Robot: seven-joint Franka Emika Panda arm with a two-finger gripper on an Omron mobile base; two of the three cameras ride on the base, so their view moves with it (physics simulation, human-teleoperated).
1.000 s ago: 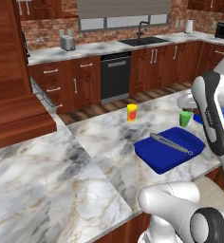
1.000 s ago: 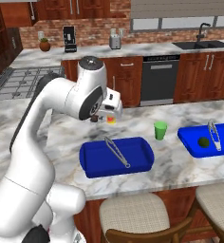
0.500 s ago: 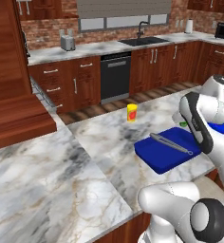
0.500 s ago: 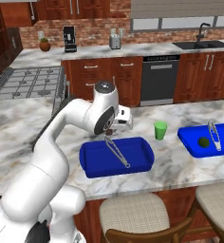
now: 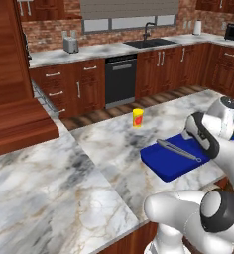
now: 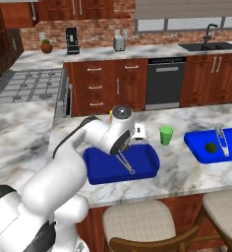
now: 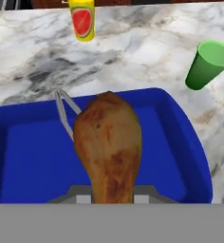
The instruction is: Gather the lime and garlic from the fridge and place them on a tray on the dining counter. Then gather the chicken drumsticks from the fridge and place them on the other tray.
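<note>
While you look along the hand, work across from the left: the metal tongs [image 7: 64, 113] lie slantwise in the near blue tray [image 7: 19, 142], one end propped on its far rim, and just to the right of that end hangs the chicken drumstick [image 7: 109, 147]. Your gripper [image 7: 112, 195] is clamped on its narrow end, so the long axis runs straight away from the fingers, thick end foremost, out over the tray's middle. It sits over the tongs, hiding their lower part. Farther right, off the tray on the dining counter [image 7: 147, 52], stands the green cup [image 7: 206, 64]. From the right base camera, the lime [image 6: 212, 147] already lies in the other tray [image 6: 196, 147], well apart. I judge you need only lower and let go.
</note>
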